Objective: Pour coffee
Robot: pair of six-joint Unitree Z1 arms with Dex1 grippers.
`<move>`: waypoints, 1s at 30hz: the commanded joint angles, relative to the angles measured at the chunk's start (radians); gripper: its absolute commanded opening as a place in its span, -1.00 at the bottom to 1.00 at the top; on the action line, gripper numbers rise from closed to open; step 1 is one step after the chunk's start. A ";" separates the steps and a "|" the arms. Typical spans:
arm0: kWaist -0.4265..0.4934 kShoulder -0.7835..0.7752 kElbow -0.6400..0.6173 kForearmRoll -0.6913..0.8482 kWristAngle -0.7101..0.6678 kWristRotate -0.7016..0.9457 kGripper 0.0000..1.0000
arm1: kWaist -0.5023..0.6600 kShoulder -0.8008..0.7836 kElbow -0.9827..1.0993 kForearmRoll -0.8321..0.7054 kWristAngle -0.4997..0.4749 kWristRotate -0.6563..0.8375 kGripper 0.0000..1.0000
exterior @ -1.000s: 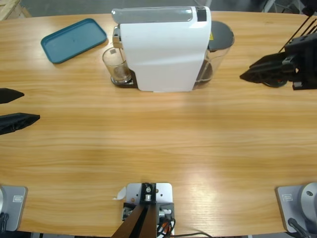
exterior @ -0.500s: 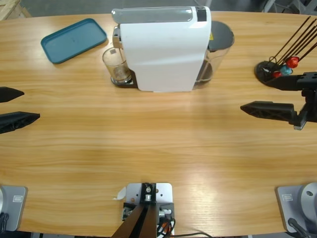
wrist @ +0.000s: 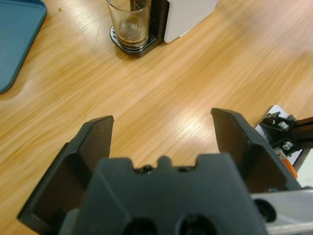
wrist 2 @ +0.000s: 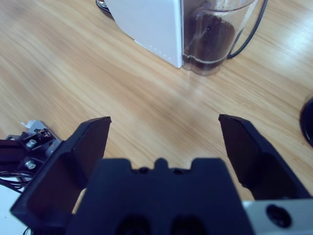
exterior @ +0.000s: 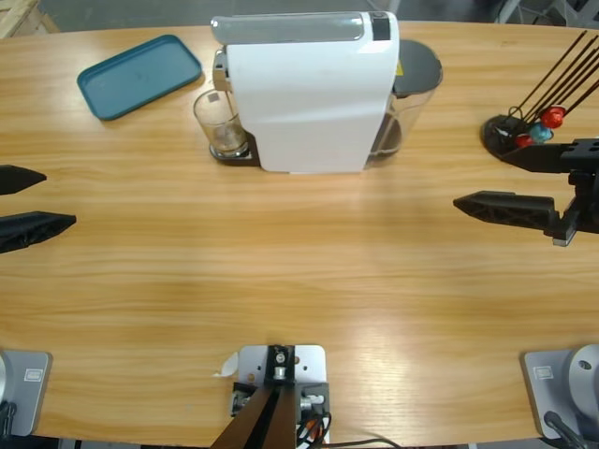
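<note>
Brown coffee (wrist: 130, 39) shows through a glass (wrist: 129, 22) cut off above.

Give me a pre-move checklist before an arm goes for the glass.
1. Glass upright under the coffee machine spout: ok.
2. Coffee in the glass: ok, shallow dark layer.
3. Left end effector open and holding nothing: ok.
4. Right end effector open and holding nothing: ok.
5. Table between left end effector and glass free of things: ok.
6. Dripping finished: cannot tell.
</note>
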 commanded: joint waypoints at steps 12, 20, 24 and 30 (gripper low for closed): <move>-0.010 -0.008 0.037 -0.012 0.014 -0.013 0.72 | 0.008 0.026 0.035 -0.009 0.009 0.017 1.00; -0.010 -0.005 0.035 -0.012 0.014 -0.013 0.72 | 0.008 0.043 0.031 -0.008 0.011 0.018 1.00; -0.010 -0.003 0.035 -0.012 0.014 -0.013 0.72 | 0.007 0.043 0.031 -0.008 0.012 0.018 1.00; -0.010 -0.002 0.035 -0.012 0.017 -0.015 0.72 | 0.007 0.053 0.030 -0.009 0.011 0.018 1.00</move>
